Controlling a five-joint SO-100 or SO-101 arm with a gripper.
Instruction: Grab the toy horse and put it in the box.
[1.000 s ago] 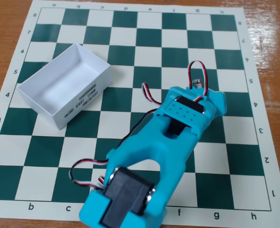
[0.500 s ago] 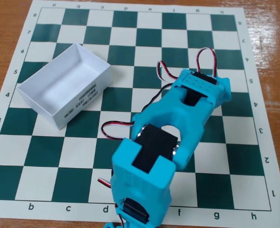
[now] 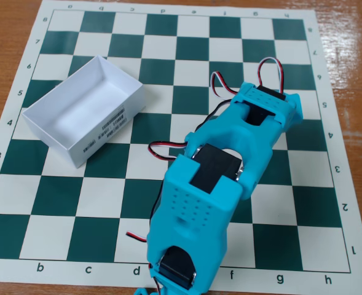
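Chessboard mat (image 3: 64,203) spread flat over wooden table (image 3: 8,24); mat corners and borders inside the fixed view on three sides.

Turquoise arm (image 3: 217,178) folded low across the mat's lower centre, running off the bottom edge. Gripper out of frame or hidden under the arm body; impossible to tell whether parted, clenched or carrying anything.

Box (image 3: 45,123) open-topped at mat's left, interior empty, barcode label facing the arm.

Toy horse nowhere visible; position unknown, possibly masked by the arm.

Step judged: horse not yet delivered, pickup phase.

Next move likely requires closing the gripper low over the mat, before lifting clear of the near box wall and lowering inside. Free squares between arm and box allow an unobstructed sweep.
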